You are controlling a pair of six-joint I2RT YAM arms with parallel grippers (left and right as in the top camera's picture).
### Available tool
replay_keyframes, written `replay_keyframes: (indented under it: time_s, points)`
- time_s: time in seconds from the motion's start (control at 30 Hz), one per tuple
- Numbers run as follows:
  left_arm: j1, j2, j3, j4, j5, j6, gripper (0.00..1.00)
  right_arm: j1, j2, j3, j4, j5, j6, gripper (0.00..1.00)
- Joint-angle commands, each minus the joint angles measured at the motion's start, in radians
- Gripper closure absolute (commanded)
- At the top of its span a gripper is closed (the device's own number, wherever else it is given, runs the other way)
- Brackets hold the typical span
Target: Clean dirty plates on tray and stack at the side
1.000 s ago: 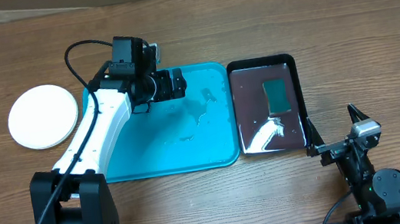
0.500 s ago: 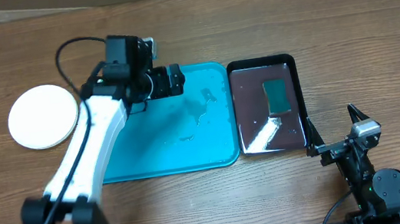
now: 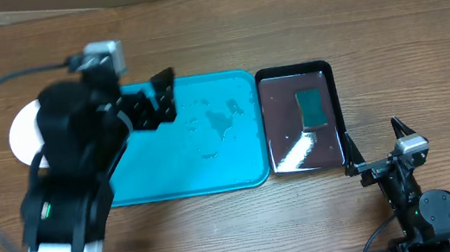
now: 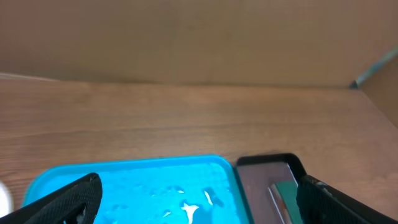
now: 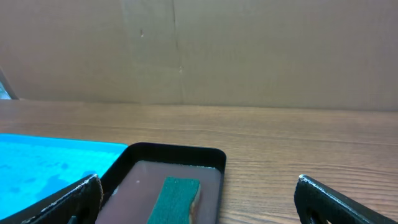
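Observation:
The turquoise tray (image 3: 210, 145) holds no plates, only wet patches; it also shows in the left wrist view (image 4: 137, 183) and the right wrist view (image 5: 43, 158). A white plate (image 3: 21, 135) lies on the wood tabletop left of the tray, partly hidden by my left arm; I cannot tell if others lie under it. My left gripper (image 3: 157, 100) is open and empty, raised high over the tray's far left part (image 4: 199, 202). My right gripper (image 3: 375, 137) is open and empty near the front right edge (image 5: 199, 199).
A glossy black tray (image 3: 270, 85) with a green sponge (image 3: 312, 107) stands right of the turquoise tray; it shows in the right wrist view (image 5: 174, 155) with the sponge (image 5: 176, 194). A cardboard wall stands behind the table.
My left arm has lifted high toward the overhead camera and drawn back left, now covering part of the white plate. The right arm has not moved.

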Motion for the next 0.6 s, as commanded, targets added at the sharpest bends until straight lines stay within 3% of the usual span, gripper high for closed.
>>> replay_keyframes:
  time_s: [0.0,0.23,0.33,0.57]
  points:
    - [0.033,-0.164,-0.121,-0.005,-0.053,0.025,0.00,-0.003,-0.009,-0.011,0.003,0.010,0.003,0.00]
    - [0.103,-0.466,-0.447,0.053,-0.063,0.021,0.00,-0.003,-0.009,-0.011,0.003,0.010,0.003,0.00]
    - [0.136,-0.654,-0.634,0.230,-0.064,0.020,0.00,-0.003,-0.009,-0.011,0.003,0.010,0.003,0.00]
    - [0.163,-0.912,-0.852,0.722,-0.064,0.013,0.00,-0.003,-0.009,-0.011,0.003,0.010,0.003,0.00]
